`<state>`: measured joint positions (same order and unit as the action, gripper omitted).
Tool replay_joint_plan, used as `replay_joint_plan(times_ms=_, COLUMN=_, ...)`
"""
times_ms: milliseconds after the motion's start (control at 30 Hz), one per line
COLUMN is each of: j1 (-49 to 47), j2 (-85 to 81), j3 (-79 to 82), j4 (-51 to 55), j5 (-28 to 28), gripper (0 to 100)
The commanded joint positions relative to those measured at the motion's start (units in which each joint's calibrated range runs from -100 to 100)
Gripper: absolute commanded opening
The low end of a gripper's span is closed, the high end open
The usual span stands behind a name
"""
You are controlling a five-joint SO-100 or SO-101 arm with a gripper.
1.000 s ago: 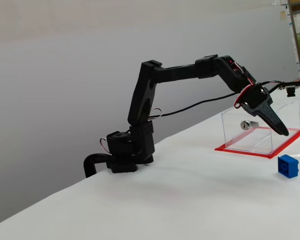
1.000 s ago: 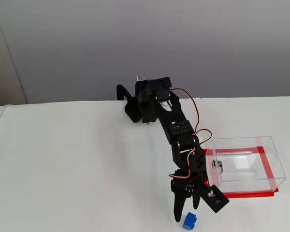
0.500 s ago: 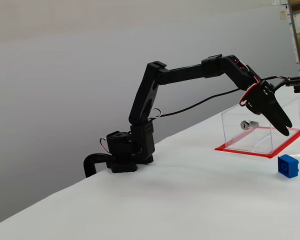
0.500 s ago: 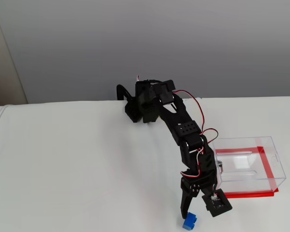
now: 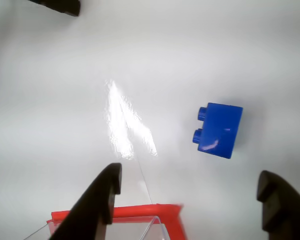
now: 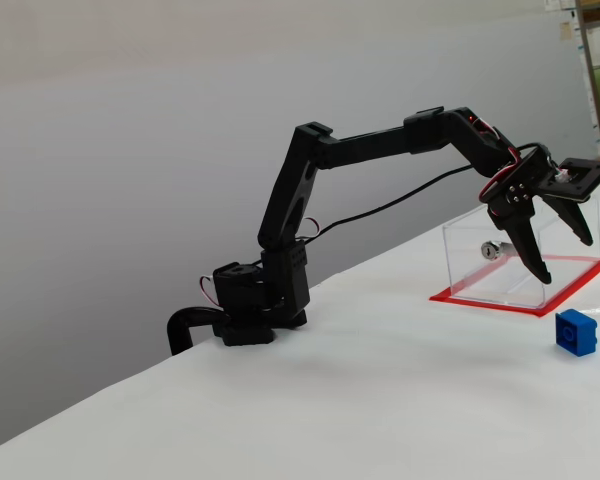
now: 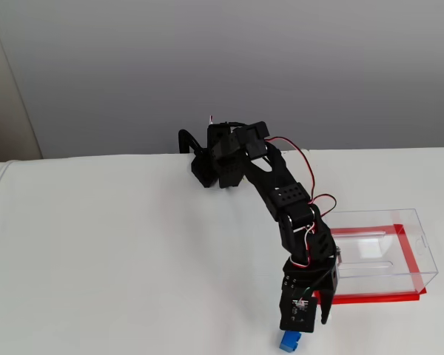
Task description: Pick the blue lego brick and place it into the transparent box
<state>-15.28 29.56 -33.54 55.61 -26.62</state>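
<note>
Spread wide and empty, the gripper (image 6: 562, 258) hangs above the white table (image 6: 380, 400), with the blue lego brick (image 5: 217, 130) lying below and just ahead of its fingertips, beside the transparent box (image 6: 520, 262).

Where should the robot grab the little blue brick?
Probably across the two smooth flat sides of the brick, coming straight down from above. In the wrist view its studs point left, so it seems to lie on its side. The open gripper hangs above the table, jaws spread wider than the brick, which is not yet between them.
</note>
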Motion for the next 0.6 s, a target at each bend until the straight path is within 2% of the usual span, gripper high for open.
replay_joint_plan(times_ms=0, j1=1.86, j2=-1.0, j3=-2.99, j4=-0.61, j5=-1.77, gripper=30)
replay_joint_plan(times_ms=567, j1=7.77, j2=3.32, j3=-3.17, j4=3.57, j5=-1.35, gripper=30)
